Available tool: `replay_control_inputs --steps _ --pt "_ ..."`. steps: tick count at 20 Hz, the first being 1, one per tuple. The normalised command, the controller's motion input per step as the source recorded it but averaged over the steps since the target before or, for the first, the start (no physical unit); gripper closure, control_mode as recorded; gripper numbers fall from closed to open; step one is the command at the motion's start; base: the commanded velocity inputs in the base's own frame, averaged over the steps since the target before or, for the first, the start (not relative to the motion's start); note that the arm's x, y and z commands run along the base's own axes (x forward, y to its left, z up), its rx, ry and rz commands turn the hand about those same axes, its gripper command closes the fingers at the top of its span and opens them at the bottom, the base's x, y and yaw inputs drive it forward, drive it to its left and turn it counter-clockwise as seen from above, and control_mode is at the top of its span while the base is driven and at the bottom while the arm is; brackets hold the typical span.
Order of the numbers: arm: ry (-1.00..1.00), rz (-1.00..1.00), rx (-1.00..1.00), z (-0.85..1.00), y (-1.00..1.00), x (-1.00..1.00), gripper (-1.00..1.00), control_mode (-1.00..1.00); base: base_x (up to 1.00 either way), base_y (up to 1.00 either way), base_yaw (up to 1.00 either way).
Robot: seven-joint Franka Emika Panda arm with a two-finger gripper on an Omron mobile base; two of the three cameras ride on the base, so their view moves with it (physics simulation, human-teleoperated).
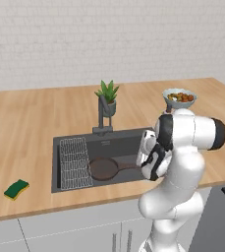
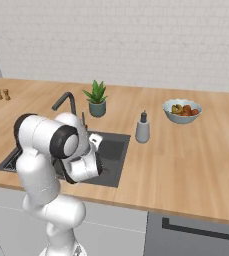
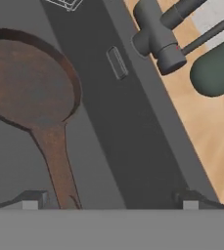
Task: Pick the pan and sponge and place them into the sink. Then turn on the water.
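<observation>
The dark brown pan (image 1: pixel 104 168) lies flat on the floor of the sink (image 1: pixel 126 140), beside the wire rack, with its long handle (image 3: pixel 57 166) pointing toward the arm. My gripper (image 3: pixel 111 201) hangs open just above the handle's end and holds nothing; the handle runs close to the left fingertip (image 3: pixel 33 200). In the left base view the hand (image 1: pixel 151 160) sits low over the right end of the basin. The green and yellow sponge (image 1: pixel 16 189) rests on the wooden counter left of the sink, near the front edge. The water is out of view.
The dark faucet (image 1: pixel 103 115) stands behind the basin with a potted plant (image 1: pixel 107 96) next to it. A wire rack (image 1: pixel 74 162) covers the sink's left part. A soap dispenser (image 2: pixel 142 129) and a bowl of food (image 2: pixel 182 110) stand to the right.
</observation>
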Motion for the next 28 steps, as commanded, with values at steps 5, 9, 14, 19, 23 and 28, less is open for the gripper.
replay_control_inputs --steps 5,9,14,19,23,28 --pt "0.01 0.00 0.00 1.00 -0.22 -0.18 -1.00 -1.00 0.00 0.00 0.00" --pt "0.00 0.00 0.00 1.00 -0.11 -0.13 -1.00 -1.00 0.00 0.00 0.00" --pt "0.00 -0.01 0.00 1.00 -0.10 -0.04 -1.00 -1.00 0.00 0.00 0.00" --pt "0.07 -0.02 0.00 1.00 -0.17 0.00 -1.00 -1.00 0.00 0.00 0.00" --pt "0.25 0.00 0.00 1.00 -0.26 0.00 -1.00 -1.00 0.00 0.00 0.00" --pt "0.40 -0.02 -0.03 0.47 -0.27 -0.35 -1.00 -1.00 0.00 0.00 0.00"
